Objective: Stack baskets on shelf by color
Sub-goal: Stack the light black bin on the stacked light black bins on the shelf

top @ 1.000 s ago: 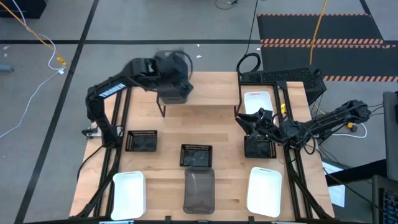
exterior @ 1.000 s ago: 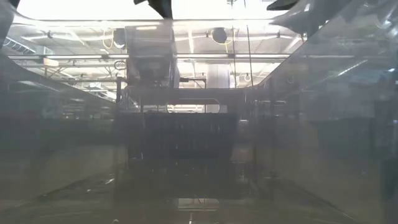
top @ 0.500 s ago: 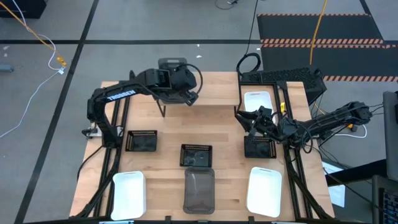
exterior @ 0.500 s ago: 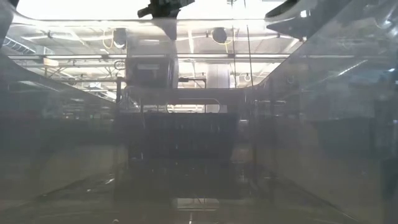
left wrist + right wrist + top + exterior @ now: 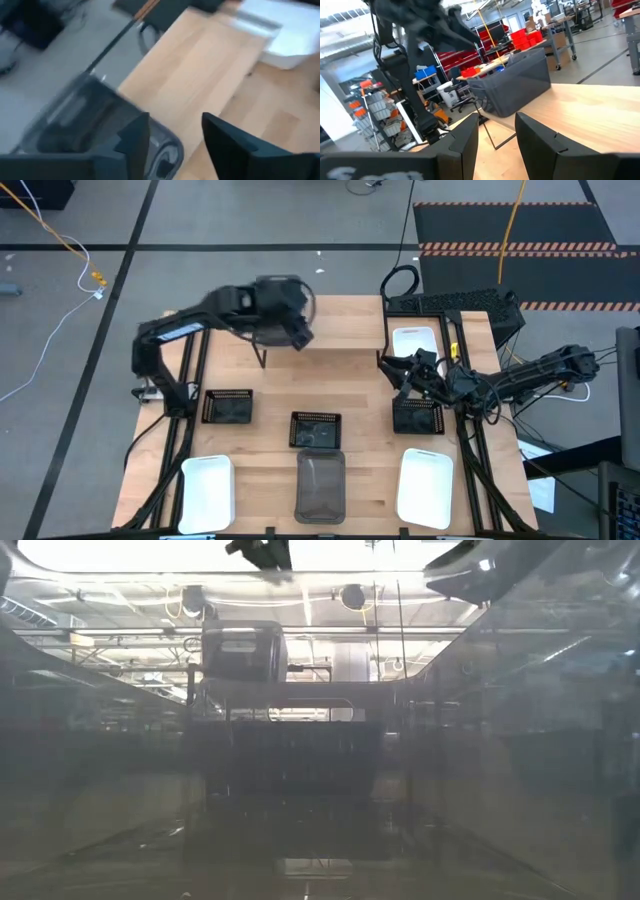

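A dark grey basket (image 5: 240,652) stands by its bottom on the left end of the shelf (image 5: 340,325). My left gripper (image 5: 175,145) hangs open just above it, clear of its rim. A white basket (image 5: 415,342) sits on the table by the shelf's right end. My right gripper (image 5: 400,370) waits open by that end, above a black mesh tray (image 5: 418,416); its wrist view shows the grey basket (image 5: 515,82) across the plank. On the table lie two more mesh trays (image 5: 228,406) (image 5: 315,430), two more white baskets (image 5: 207,490) (image 5: 425,488) and a dark grey basket (image 5: 320,485).
The middle of the shelf plank (image 5: 200,65) is bare wood. A dark keyboard (image 5: 455,302) lies at the table's far right corner, and cables run beside the right arm. The shelf's thin black legs (image 5: 262,358) stand on the tabletop.
My left gripper has brought the dark grey basket down onto the shelf's left end and let go of it. The basket now stands still and upright on the plank. My right arm has kept still.
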Controlling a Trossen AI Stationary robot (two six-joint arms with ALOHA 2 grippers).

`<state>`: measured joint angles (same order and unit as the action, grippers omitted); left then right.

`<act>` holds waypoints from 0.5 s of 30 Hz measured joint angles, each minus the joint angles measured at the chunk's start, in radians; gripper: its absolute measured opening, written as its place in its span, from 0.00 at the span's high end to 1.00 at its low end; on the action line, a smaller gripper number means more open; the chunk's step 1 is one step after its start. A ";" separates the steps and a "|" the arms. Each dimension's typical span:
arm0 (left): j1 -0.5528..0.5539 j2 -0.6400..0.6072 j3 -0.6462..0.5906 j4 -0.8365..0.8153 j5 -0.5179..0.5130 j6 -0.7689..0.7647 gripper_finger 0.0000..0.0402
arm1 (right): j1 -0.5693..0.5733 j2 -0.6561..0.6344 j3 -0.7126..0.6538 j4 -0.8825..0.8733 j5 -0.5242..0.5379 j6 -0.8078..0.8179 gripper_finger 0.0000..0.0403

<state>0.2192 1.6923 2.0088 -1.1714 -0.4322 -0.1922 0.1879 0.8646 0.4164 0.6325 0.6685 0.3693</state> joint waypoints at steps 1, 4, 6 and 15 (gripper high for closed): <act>0.001 -0.021 0.008 0.004 0.049 0.051 0.52 | 0.000 0.000 0.000 0.002 0.000 0.011 0.69; -0.006 -0.067 0.011 -0.003 0.291 0.226 0.49 | 0.000 0.000 0.000 0.004 0.006 0.050 0.69; -0.020 -0.082 0.011 -0.029 0.464 0.330 0.49 | 0.000 0.000 0.000 0.007 0.008 0.069 0.69; -0.188 -0.074 -0.178 0.093 0.621 0.418 0.62 | 0.017 0.000 0.000 0.052 0.010 0.200 0.69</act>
<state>0.0314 1.6183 1.8312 -1.0789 0.1890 0.2254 0.2048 0.8642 0.4168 0.6843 0.6786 0.5696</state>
